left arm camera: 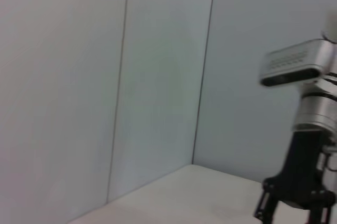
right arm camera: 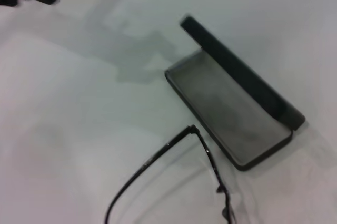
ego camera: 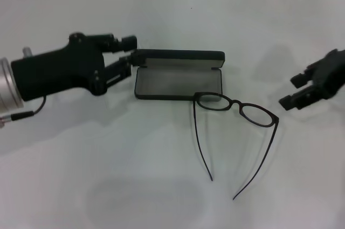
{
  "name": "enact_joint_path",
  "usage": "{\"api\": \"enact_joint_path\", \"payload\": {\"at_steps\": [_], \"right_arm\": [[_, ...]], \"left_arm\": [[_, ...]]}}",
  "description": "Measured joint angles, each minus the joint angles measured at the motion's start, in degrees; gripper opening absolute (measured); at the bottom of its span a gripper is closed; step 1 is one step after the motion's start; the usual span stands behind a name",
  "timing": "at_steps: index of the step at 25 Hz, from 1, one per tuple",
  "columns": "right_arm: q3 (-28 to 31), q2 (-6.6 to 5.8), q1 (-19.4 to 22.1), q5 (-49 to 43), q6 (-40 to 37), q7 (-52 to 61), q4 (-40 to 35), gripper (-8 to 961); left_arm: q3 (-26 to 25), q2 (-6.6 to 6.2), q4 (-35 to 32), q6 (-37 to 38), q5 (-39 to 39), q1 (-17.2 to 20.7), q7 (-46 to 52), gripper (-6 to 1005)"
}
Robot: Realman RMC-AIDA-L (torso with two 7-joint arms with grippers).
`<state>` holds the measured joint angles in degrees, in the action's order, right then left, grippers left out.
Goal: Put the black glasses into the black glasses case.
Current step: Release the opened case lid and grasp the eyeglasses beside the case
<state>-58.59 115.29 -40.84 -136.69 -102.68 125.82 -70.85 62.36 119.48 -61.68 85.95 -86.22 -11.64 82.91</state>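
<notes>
The left gripper (ego camera: 128, 52), spread, hovers beside the open black glasses case (ego camera: 178, 82); the black glasses (ego camera: 237, 109) lie outside.

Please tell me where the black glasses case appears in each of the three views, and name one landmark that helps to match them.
Head view: the black glasses case lies open at centre, lid raised at the far side, beside the left gripper.
Left wrist view: not in it.
Right wrist view: the case lies open, right of centre.
Shared landmark: the black glasses, unfolded on the table, front next to the case's near edge.
</notes>
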Motion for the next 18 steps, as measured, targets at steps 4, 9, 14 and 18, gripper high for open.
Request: {"api": "enact_joint_path", "payload": {"at_steps": [4, 9, 14, 18], "right_arm": [[-4.2, 0.08, -4.6, -3.3, 3.6, 2.2, 4.9, 694], [-7.2, 0.33, -13.3, -5.8, 8.7, 2.7, 18.0, 689], [-12.2, 0.68, -16.5, -5.5, 15.2, 2.5, 23.2, 661], [-15.8, 0.84, -17.0, -3.6, 17.3, 2.4, 24.3, 640]], "left_arm": [[-0.8, -0.36, 4.6, 1.4, -0.3, -0.9, -2.8, 307], [-2.2, -0.57, 8.0, 1.8, -0.3, -1.2, -4.5, 306], [-2.3, -0.38, 10.8, 1.8, -0.3, -1.3, -6.6, 304], [-2.3, -0.34, 11.7, 1.9, -0.3, -1.3, -6.9, 303]]}}
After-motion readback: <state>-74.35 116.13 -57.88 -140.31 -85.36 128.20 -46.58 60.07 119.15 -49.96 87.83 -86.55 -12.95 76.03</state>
